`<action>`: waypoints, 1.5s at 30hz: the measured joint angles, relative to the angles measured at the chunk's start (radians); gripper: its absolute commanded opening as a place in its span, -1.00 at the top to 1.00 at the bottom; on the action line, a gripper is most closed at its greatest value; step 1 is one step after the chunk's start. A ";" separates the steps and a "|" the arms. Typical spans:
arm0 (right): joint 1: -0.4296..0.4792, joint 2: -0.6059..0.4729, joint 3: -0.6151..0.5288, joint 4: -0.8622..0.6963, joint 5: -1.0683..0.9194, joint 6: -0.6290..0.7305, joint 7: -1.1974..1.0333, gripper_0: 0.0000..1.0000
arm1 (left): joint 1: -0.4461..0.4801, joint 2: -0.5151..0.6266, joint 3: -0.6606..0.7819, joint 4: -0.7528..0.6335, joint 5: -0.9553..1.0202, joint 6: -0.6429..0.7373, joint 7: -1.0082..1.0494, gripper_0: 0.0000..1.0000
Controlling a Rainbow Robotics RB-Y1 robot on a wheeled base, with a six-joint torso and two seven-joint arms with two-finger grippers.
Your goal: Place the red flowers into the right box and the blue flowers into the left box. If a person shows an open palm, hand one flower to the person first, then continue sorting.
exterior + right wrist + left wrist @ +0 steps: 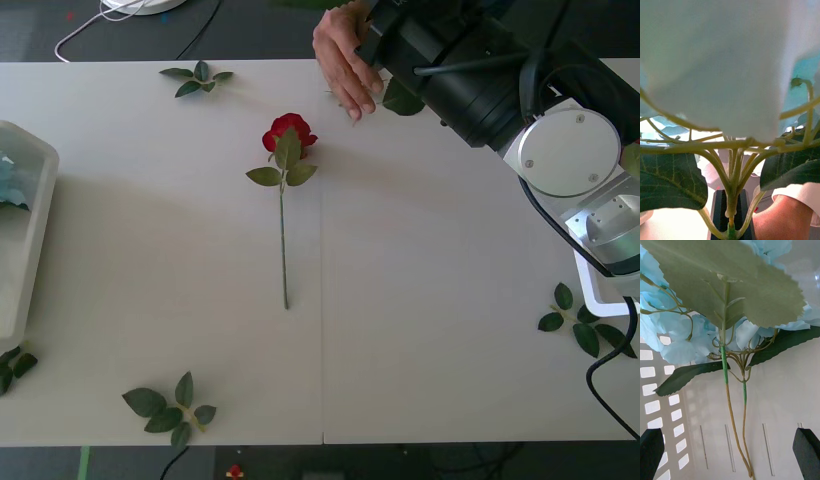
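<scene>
One fluffy blue flower (715,56) pinched by right gripper (731,221)

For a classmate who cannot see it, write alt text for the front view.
A single artificial red rose lies mid-table on the white table, stem toward the robot. At the far edge, a person's hand meets the black right arm; loose green leaf sprigs are scattered around.

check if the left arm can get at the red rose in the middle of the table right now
Probably yes. The left end effector is open and empty, hovering over the blue flowers in the left box, and the red rose lies alone on bare table with nothing over it.
</scene>
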State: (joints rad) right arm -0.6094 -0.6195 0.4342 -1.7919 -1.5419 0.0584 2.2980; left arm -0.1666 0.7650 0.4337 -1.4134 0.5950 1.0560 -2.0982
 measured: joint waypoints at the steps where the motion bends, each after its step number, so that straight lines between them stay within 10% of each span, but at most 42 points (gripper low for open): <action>1: 0.000 0.000 0.000 0.000 0.000 0.000 0.000 1.00 | 0.000 0.000 0.000 0.000 0.000 0.000 0.000 -1.00; 2: 0.000 0.000 0.000 0.000 0.000 0.000 0.000 0.93 | 0.000 0.000 0.000 0.000 0.000 0.000 0.000 -1.00; 5: 0.000 0.000 0.000 0.000 0.000 -0.003 0.000 -1.00 | 0.000 0.000 0.000 0.000 0.000 0.000 0.000 -1.00; 32: 0.000 -0.008 0.003 0.000 -0.021 -0.028 0.001 -1.00 | 0.000 0.000 0.000 0.000 0.000 0.000 0.000 -1.00; 45: 0.202 -0.236 -0.373 -0.109 -0.291 0.674 -0.094 -1.00 | 0.000 0.000 0.000 0.000 0.001 0.000 0.000 -1.00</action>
State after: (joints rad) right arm -0.4072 -0.8557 0.0613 -1.9012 -1.8325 0.7322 2.2038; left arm -0.1666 0.7649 0.4341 -1.4138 0.5955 1.0563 -2.0982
